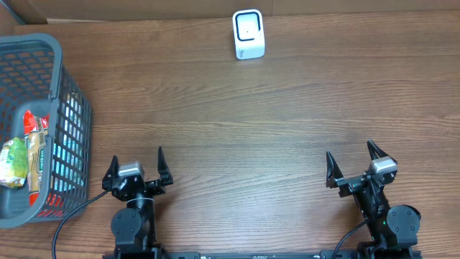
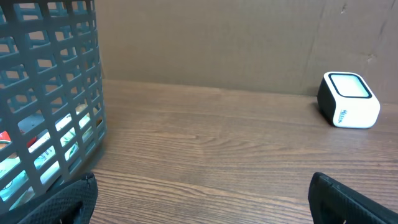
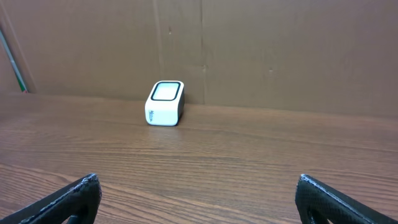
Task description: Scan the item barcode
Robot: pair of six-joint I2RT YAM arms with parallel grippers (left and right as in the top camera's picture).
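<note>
A white barcode scanner (image 1: 249,34) with a dark-rimmed window stands at the table's far edge; it also shows at the right of the left wrist view as the scanner (image 2: 348,99) and left of centre in the right wrist view as the scanner (image 3: 165,102). Packaged items (image 1: 27,151), red, yellow and green, lie in the grey basket (image 1: 68,93) at the left. My left gripper (image 1: 136,167) stands open near the front edge, just right of the basket, nothing between its fingers. My right gripper (image 1: 352,163) is open at the front right, also holding nothing.
The basket's mesh wall (image 2: 50,93) fills the left of the left wrist view, close to my left fingertip (image 2: 74,199). A brown cardboard wall (image 3: 249,50) closes off the back of the table behind the scanner.
</note>
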